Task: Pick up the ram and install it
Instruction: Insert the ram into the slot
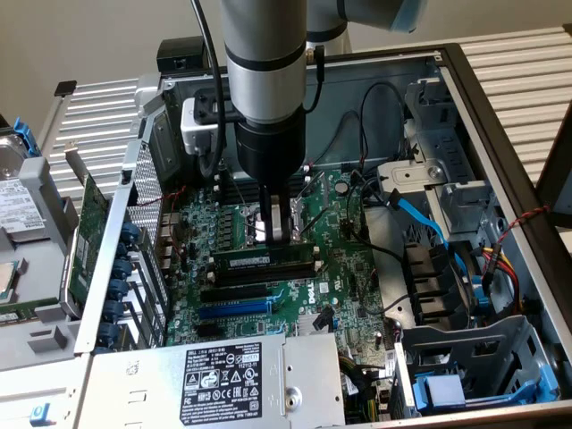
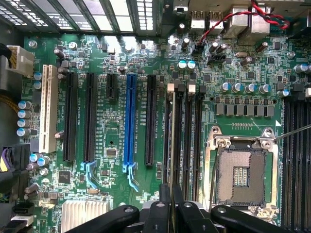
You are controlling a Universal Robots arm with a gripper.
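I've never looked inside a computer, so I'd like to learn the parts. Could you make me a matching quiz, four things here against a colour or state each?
Things:
1. ram
2. processor socket
3. power supply
4. flat cable

Descriptions:
A. light blue
B. silver box with a black label
C. empty, metal-framed
D. green, standing on edge

Pairs: 1-D, 2-C, 3-B, 4-A
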